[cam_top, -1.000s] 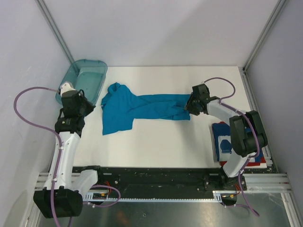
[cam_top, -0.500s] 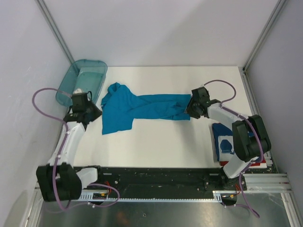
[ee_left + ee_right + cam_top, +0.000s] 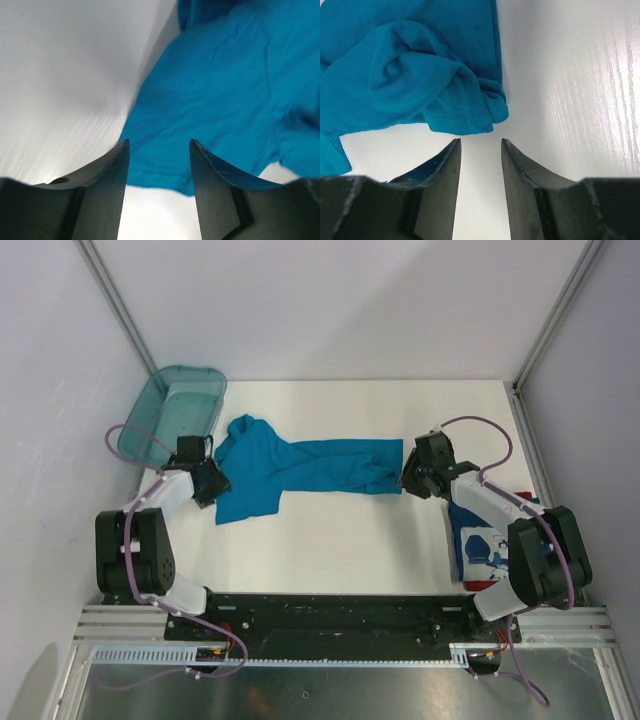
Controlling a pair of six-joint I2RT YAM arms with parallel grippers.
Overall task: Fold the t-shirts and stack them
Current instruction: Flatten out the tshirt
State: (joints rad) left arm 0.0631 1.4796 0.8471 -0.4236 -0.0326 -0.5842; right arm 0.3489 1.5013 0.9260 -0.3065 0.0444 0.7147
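Observation:
The teal-blue t-shirt lies crumpled and stretched sideways across the middle of the white table. At its left side, low over the table, my left gripper is open; the left wrist view has the shirt's hem between the fingertips, with nothing gripped. My right gripper is open just off the shirt's right end, whose bunched corner lies just beyond the tips with bare table between the fingers. The folded dark blue t-shirt with white print lies at the near right, partly under the right arm.
A translucent teal bin stands at the table's far left corner, just behind the left arm. Metal frame posts rise at both back corners. The black rail with the arm bases runs along the near edge.
The left arm swung from beside the bin down to the shirt's left edge, and its jaws opened. The right gripper drew slightly back to the right off the shirt's end.

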